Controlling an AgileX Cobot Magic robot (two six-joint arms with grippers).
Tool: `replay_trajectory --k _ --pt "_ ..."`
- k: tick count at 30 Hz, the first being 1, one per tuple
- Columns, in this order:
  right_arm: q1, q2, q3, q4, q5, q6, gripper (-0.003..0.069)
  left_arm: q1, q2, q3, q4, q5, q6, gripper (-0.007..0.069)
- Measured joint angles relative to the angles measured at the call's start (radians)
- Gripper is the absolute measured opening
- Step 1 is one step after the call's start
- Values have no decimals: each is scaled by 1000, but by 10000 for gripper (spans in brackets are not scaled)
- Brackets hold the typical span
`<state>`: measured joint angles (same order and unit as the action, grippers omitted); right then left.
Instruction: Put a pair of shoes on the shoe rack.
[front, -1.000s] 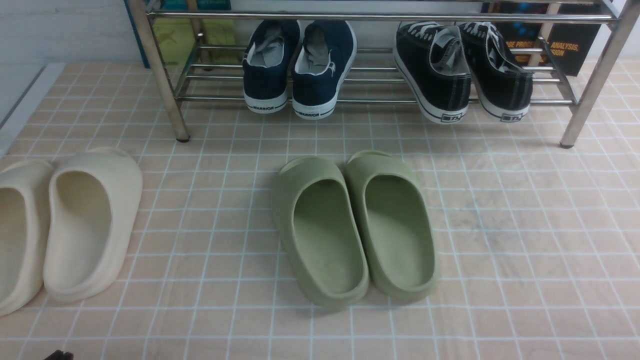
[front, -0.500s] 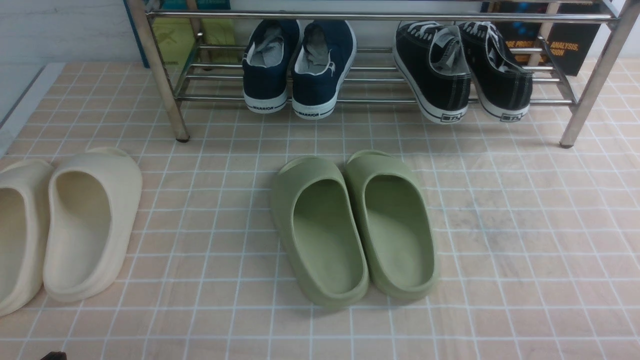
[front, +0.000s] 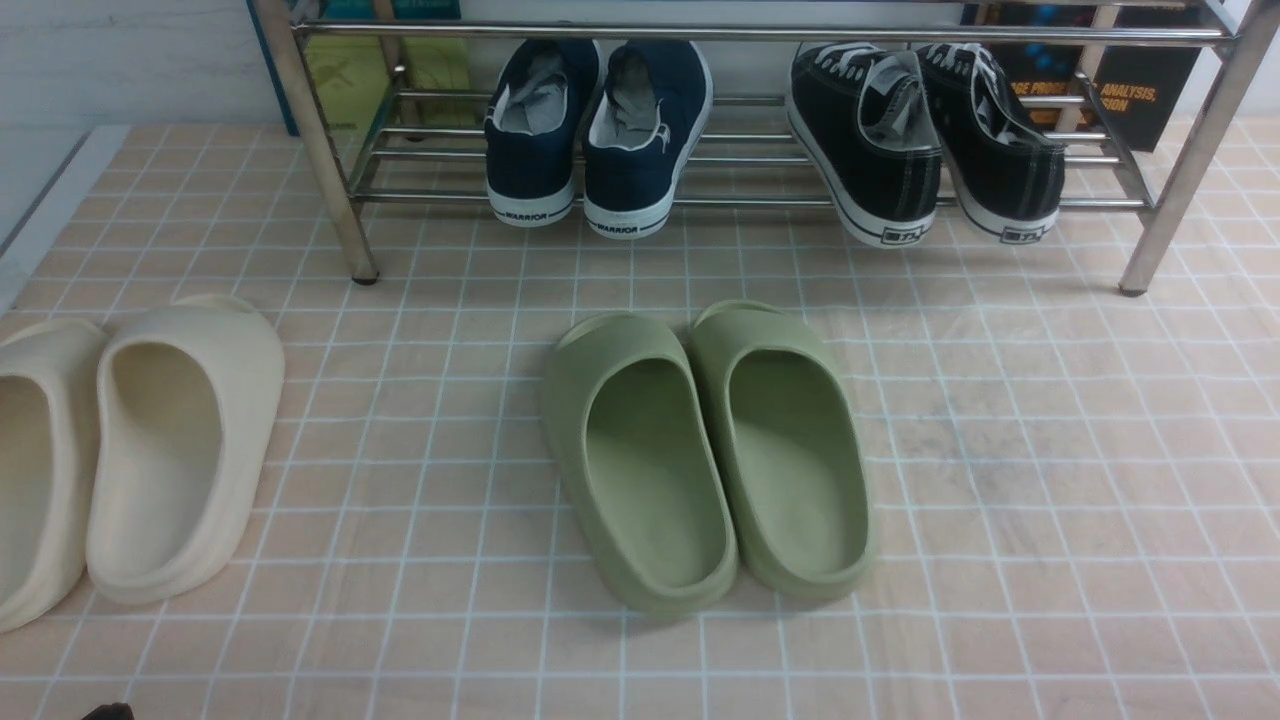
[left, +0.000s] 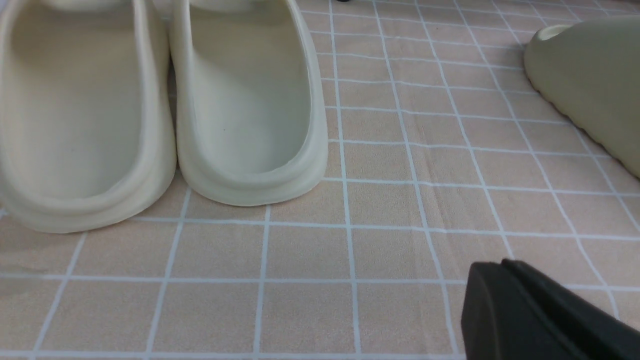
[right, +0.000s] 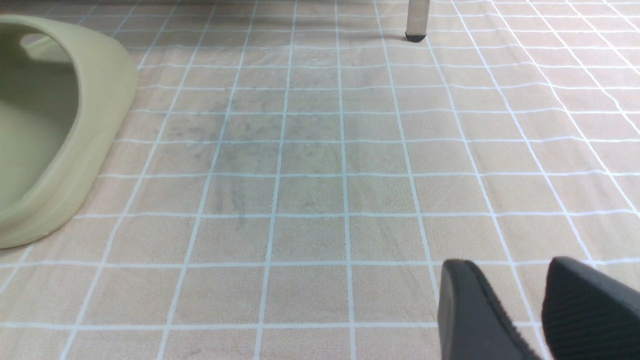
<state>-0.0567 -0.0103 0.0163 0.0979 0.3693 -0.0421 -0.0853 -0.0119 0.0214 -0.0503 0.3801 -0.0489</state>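
Observation:
The pair of navy-blue slip-on shoes, white soles marked "WARRIOR", sits side by side on the lower bars of the chrome shoe rack, heels toward me, left of centre. My left gripper hangs low over the tiled mat near the cream slides; its jaws are pressed together and empty. Only a dark tip of it shows at the front view's bottom edge. My right gripper is low over bare mat, its jaws a little apart, holding nothing. Both grippers are far from the rack.
Black lace-up sneakers rest on the rack's right part. Olive-green slides lie mid-mat in front of the rack; one shows in the right wrist view. Cream slides lie at the left, also in the left wrist view. A rack leg stands ahead.
The dark tip of my left gripper still shows at the front view's bottom-left edge. The shoes and slides have not moved.

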Motion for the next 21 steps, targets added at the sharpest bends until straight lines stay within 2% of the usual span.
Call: replay_trajectory --k 21 --pt "0 0 0 0 0 0 238 0 0 -1 -2 3 -5 20"
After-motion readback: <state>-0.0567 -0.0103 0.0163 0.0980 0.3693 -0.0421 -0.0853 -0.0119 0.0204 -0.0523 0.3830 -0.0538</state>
